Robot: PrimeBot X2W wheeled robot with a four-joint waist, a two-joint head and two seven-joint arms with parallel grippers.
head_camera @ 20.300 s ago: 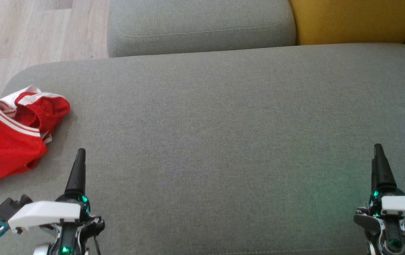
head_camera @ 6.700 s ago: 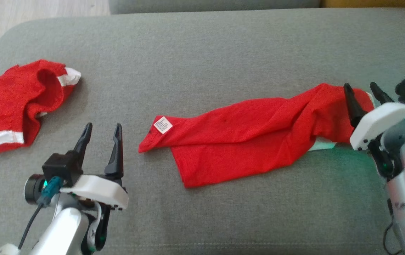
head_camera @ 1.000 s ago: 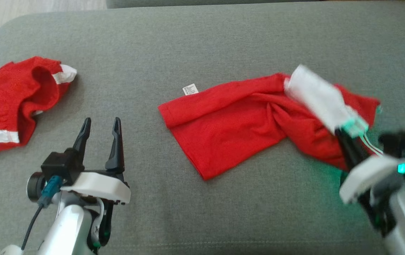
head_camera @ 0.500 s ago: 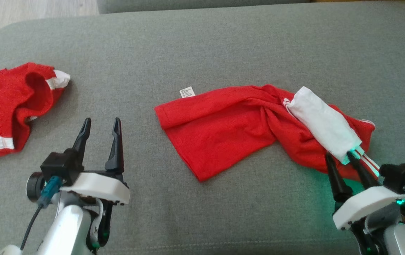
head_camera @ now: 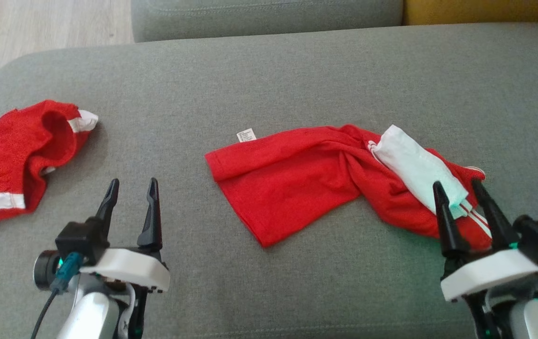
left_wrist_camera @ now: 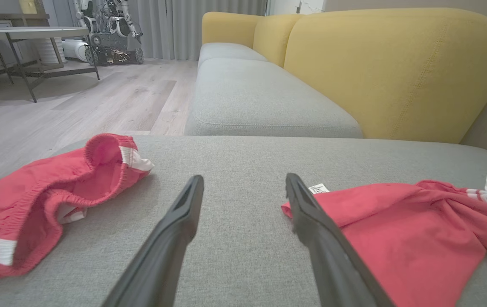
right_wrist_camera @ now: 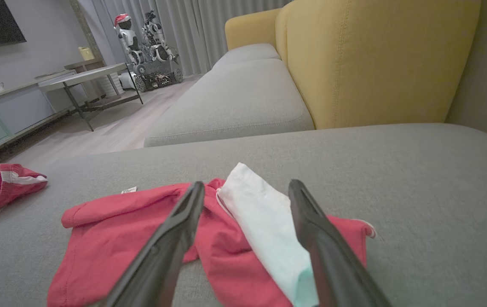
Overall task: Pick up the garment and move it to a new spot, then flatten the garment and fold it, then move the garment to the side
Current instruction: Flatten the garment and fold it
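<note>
Gaping wide, right tool (head_camera: pixel 456 185) hangs empty over garment (head_camera: pixel 292 183).

Soft, even daylight in the head view, with a faint shadow beside the red shorts (head_camera: pixel 14 150). A green glow tints the white sleeve (head_camera: pixel 414 165) near the right gripper (head_camera: pixel 455 183). Both wrist views bow at the edges; the right one is dimmer and softer

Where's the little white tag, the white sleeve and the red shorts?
little white tag (head_camera: pixel 246 135): head view, middle of the label.
white sleeve (head_camera: pixel 410 162): head view, middle of the white cloth.
red shorts (head_camera: pixel 5 146): head view, red cloth beside the opening.
</note>
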